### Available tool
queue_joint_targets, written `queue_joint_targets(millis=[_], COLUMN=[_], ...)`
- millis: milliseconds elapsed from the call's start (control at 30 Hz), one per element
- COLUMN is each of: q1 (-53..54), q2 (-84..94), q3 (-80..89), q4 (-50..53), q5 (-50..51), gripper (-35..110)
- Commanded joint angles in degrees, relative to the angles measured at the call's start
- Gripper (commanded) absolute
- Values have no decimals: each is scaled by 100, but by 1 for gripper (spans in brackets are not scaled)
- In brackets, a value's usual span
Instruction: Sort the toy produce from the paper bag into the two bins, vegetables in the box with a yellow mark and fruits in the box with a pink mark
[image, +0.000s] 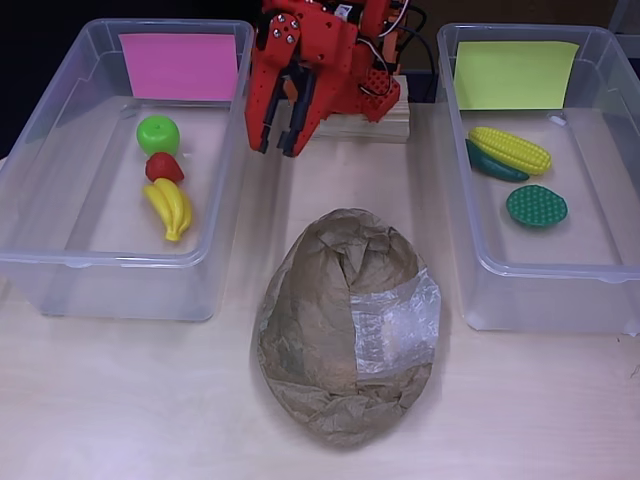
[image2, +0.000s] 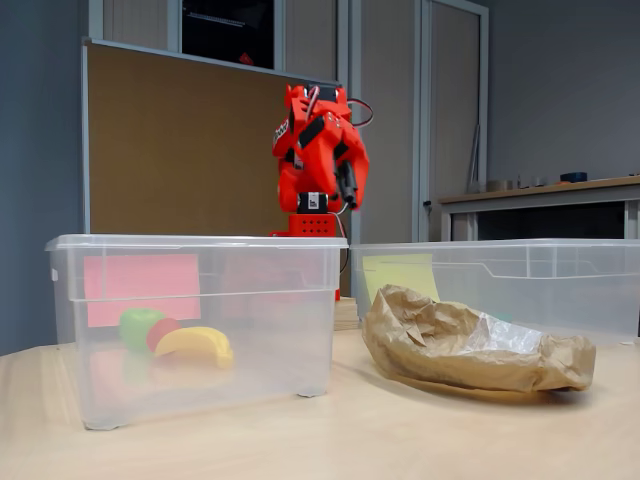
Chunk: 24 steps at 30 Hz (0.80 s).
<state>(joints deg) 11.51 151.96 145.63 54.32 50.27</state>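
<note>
The crumpled brown paper bag (image: 330, 300) sits with its mouth open upward in the middle of the table, its inside empty; the fixed view shows the bag (image2: 460, 345) low and flat. Left in the overhead view, the bin with the pink mark (image: 178, 65) holds a green apple (image: 158, 134), a red strawberry (image: 164, 167) and a yellow banana (image: 170, 207). On the right, the bin with the yellow mark (image: 513, 75) holds a corn cob (image: 510, 150), a long dark green vegetable (image: 495, 163) and a round green one (image: 536, 205). My gripper (image: 278, 148) hangs folded behind the bag, slightly open, holding nothing.
The red arm stands on a wooden base (image: 360, 125) between the two clear bins. The left bin's front wall (image2: 200, 330) rises high beside the bag. Bare tabletop (image: 130, 400) stretches along the front edge.
</note>
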Motion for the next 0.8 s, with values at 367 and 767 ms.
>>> queue_joint_targets(millis=[367,767], q1=[-967,-1327], q2=[940,3146], q3=[1591,3437], q4=[-1547,-1714], q5=[-642,-1099], gripper=[0,1])
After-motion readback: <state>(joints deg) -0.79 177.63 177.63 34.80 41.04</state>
